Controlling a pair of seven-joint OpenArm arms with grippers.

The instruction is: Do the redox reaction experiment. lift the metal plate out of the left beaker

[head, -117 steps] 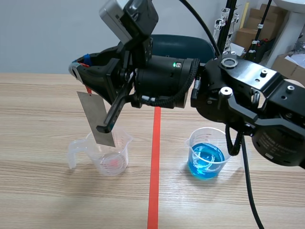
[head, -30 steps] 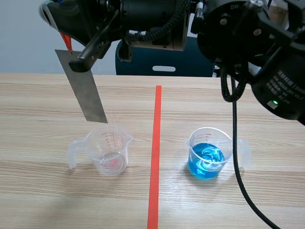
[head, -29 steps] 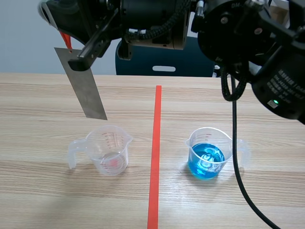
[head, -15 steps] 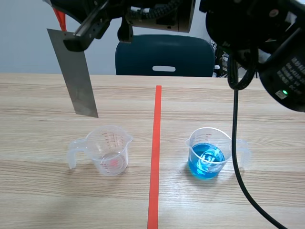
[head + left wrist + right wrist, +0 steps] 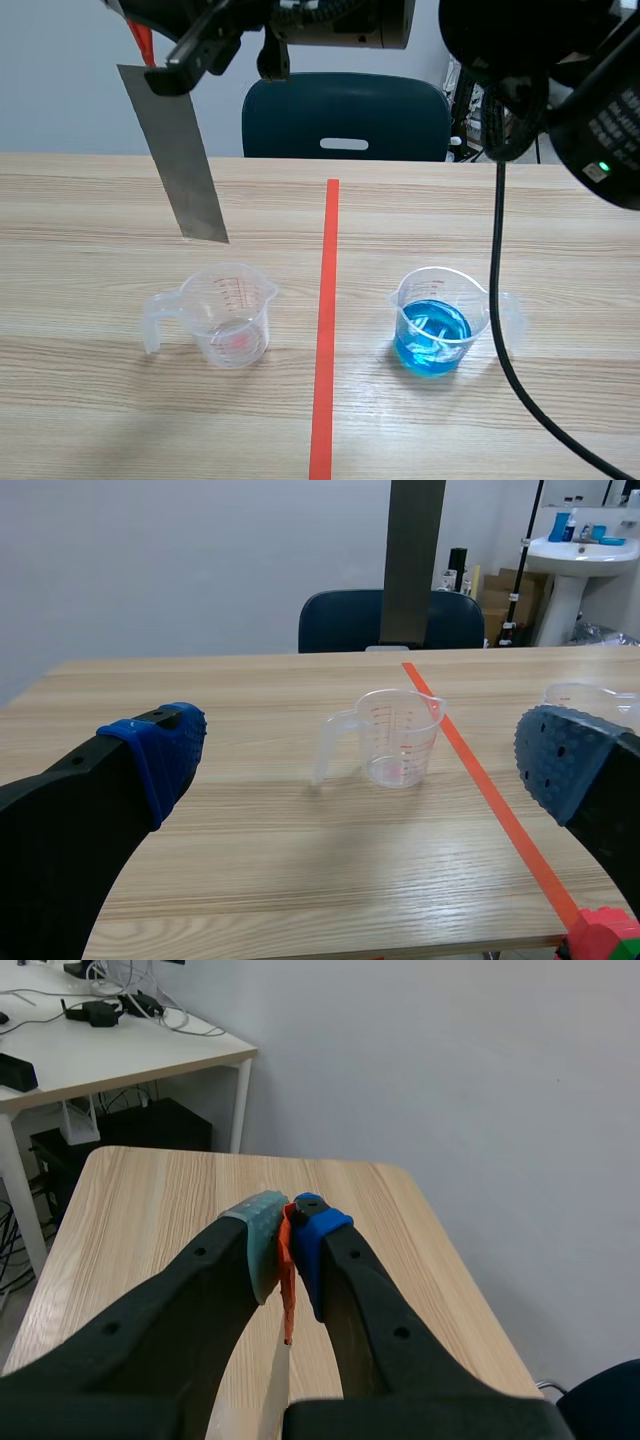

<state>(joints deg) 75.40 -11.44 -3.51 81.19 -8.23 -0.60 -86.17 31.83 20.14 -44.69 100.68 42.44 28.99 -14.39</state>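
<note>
upper left of the frame, the right gripper pinches the metal plate by its red tab, clear above the left beaker. on so thin a hold it could swing or slip. the left gripper gapes empty.

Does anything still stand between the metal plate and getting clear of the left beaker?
Nothing visible does. The metal plate hangs from the right hand, its lower edge above the rim of the left beaker and apart from it, with only air around it.
</note>
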